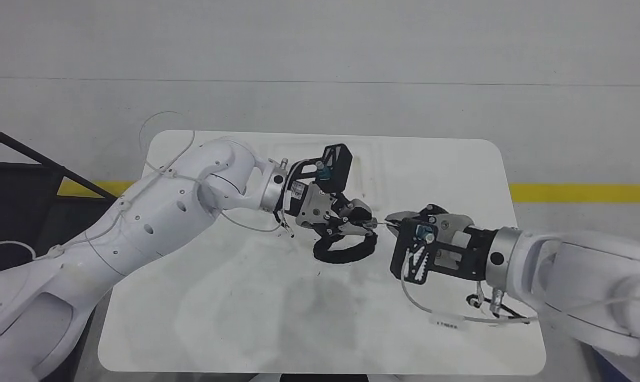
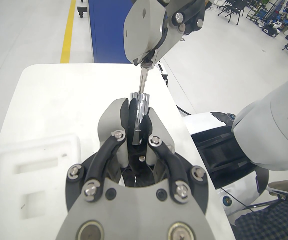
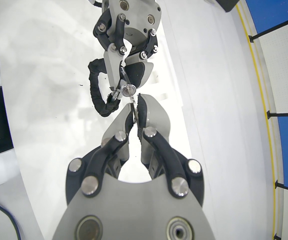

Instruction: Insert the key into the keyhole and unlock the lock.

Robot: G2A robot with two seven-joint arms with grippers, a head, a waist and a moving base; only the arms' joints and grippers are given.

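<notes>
Around the work area, a pale, glossy floor (image 1: 300, 42) spread wide, crossed by a yellow line (image 1: 575, 192) that ran past the table's far side. A blue cabinet (image 2: 106, 26) on castors stood just beyond one end of the table, and office chairs (image 2: 230, 6) were grouped far off across the room.

The table (image 1: 250, 322) was white with rounded corners, its top smooth and faintly reflective. A white foam tray (image 2: 6, 156) with rectangular recesses lay on it near the left arm.

Both arms met over the middle of the table, tips facing each other. The left gripper (image 2: 137, 116) was clamped on the lock (image 2: 139, 106), a chrome cylinder pinched between its fingers (image 2: 111, 118) and held above the tabletop with its open end aimed at the other arm. A black braided cable (image 3: 95, 93) looped out from the lock and curled back beneath it.

The right gripper (image 3: 135, 111) had its fingers (image 3: 153, 116) pressed together on the head of the key (image 2: 143, 78). The blade ran in line with the cylinder and met the keyhole (image 3: 128, 90) at the end face. Its tip appeared to sit inside the cylinder, though how deep it went could not be made out. Most of the blade was exposed between the two grippers.
</notes>
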